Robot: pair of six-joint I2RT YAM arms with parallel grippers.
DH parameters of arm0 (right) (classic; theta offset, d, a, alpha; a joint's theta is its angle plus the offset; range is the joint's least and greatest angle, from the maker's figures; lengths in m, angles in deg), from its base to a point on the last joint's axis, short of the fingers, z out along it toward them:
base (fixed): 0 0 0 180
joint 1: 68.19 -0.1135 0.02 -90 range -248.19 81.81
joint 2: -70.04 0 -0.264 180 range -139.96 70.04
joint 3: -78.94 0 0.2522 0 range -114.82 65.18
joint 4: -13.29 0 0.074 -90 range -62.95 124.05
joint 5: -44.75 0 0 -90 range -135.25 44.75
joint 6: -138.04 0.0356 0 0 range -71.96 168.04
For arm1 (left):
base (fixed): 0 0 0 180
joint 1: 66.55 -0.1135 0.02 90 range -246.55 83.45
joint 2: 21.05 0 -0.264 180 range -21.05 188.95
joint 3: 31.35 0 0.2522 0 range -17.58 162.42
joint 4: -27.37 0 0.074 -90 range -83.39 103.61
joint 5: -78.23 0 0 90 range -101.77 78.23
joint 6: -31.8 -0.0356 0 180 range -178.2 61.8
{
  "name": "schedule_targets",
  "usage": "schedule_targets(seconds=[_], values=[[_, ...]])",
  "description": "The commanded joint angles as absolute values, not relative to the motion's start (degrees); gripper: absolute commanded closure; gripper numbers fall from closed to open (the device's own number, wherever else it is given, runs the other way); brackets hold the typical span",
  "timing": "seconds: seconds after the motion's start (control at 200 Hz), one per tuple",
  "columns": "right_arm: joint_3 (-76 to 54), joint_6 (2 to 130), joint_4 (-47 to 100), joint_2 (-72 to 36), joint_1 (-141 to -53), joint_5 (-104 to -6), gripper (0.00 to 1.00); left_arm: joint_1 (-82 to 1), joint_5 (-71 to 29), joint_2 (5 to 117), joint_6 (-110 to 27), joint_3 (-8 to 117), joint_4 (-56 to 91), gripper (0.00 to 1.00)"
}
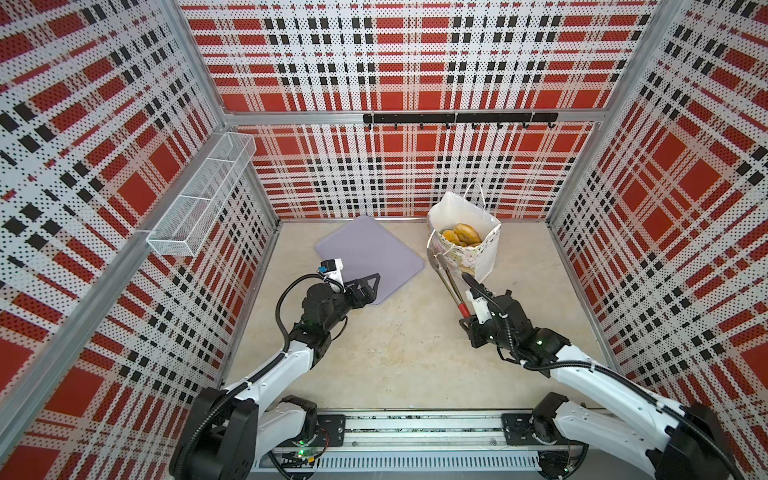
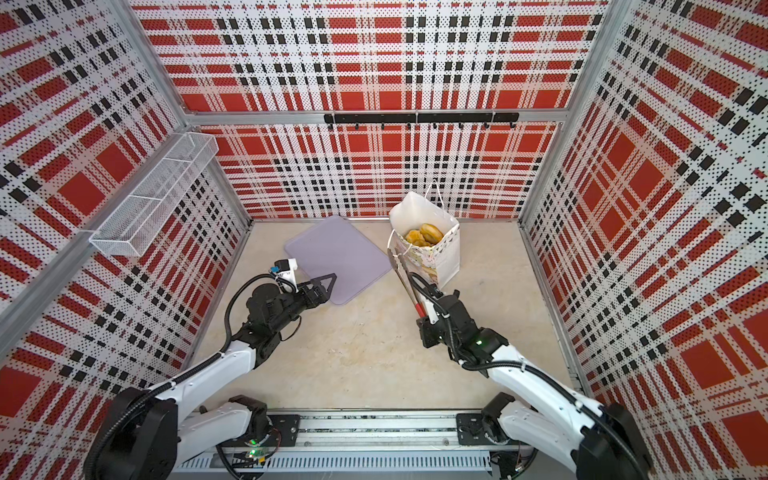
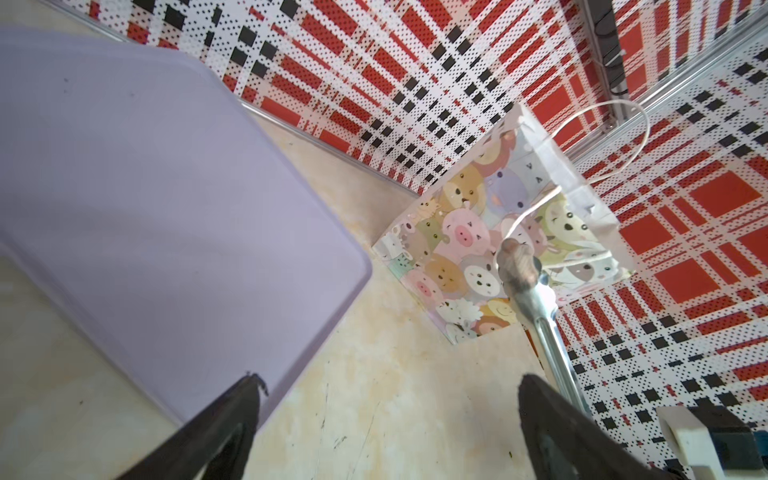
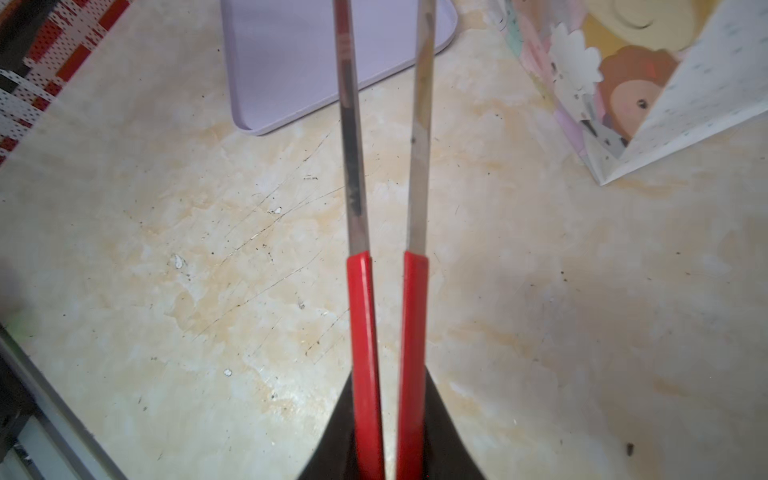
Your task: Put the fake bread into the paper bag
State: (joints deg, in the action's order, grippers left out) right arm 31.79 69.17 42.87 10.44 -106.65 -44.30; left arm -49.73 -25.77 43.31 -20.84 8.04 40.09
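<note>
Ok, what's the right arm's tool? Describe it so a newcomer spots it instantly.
Find the white cartoon-animal paper bag standing right of the flat lavender tray. Pointing at its near corner are the tongs, clamped in the right gripper. Nothing else here is long thin steel with red handle sleeves.

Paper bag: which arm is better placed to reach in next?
Right. The right gripper has jaws shut on the tongs, tips by the paper bag's rim; the left gripper hangs open over the tray corner.
</note>
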Motion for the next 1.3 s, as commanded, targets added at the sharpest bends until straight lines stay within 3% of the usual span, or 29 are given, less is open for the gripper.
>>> schedule_targets(seconds=[0.0,0.396,0.496,0.656,0.812,0.962,1.157,1.298], values=[[31.4,72.5,37.1,5.2,-108.2,-38.8,1.00,-50.3,-24.1,42.6,-20.9,7.3,39.3,0.01],[31.8,76.4,34.0,-8.4,-109.1,-33.7,1.00,-50.6,-23.8,39.9,-21.1,4.4,39.1,0.01],[31.7,76.5,33.8,-9.2,-109.7,-32.8,0.83,-50.6,-23.4,38.2,-20.9,3.7,38.6,0.01],[31.8,75.3,32.7,-7.9,-109.8,-36.1,0.69,-50.8,-23.1,35.2,-21.1,2.9,37.9,0.02],[31.8,75.1,34.9,-3.4,-109.8,-35.0,0.55,-51.0,-23.0,32.5,-21.3,2.4,37.2,0.02],[32.9,74.9,36.5,4.5,-109.8,-35.1,0.48,-51.1,-22.5,30.0,-21.3,2.2,35.8,0.02],[33.9,74.5,38.1,17.8,-109.7,-33.7,0.47,-51.2,-21.4,27.8,-21.4,2.8,33.6,0.02],[35.1,72.7,36.8,27.9,-108.4,-28.3,0.35,-51.2,-18.5,26.6,-21.9,3.0,33.5,0.02]])
